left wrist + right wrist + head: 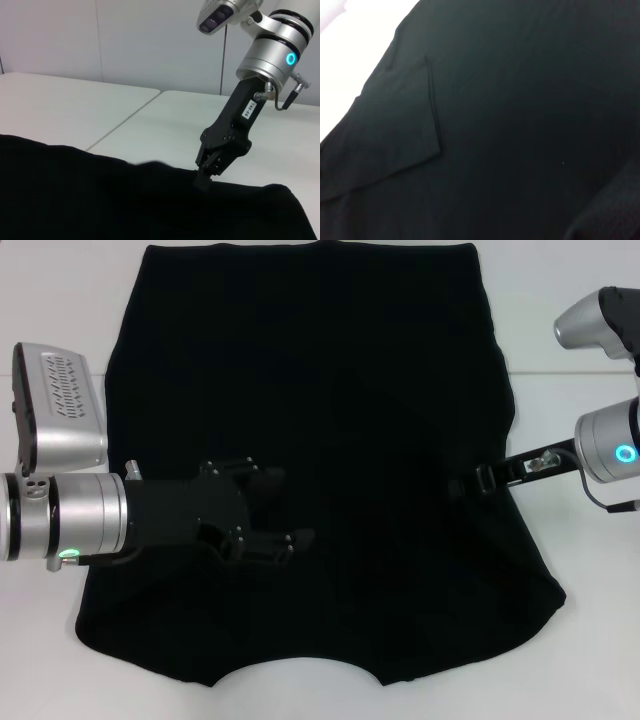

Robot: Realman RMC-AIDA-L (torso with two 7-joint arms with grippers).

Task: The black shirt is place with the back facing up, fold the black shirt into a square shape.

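Black shirt [330,420] flat on white table [580,660], neckline at 6 o'clock. Left gripper [285,508] spread open over shirt centre-left; right gripper [206,172] at 3 o'clock edge, grip unclear.

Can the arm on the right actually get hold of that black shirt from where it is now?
Probably yes: the right gripper already meets the black shirt at its right edge, with nothing between them. Whether it has gripped the cloth is unclear.
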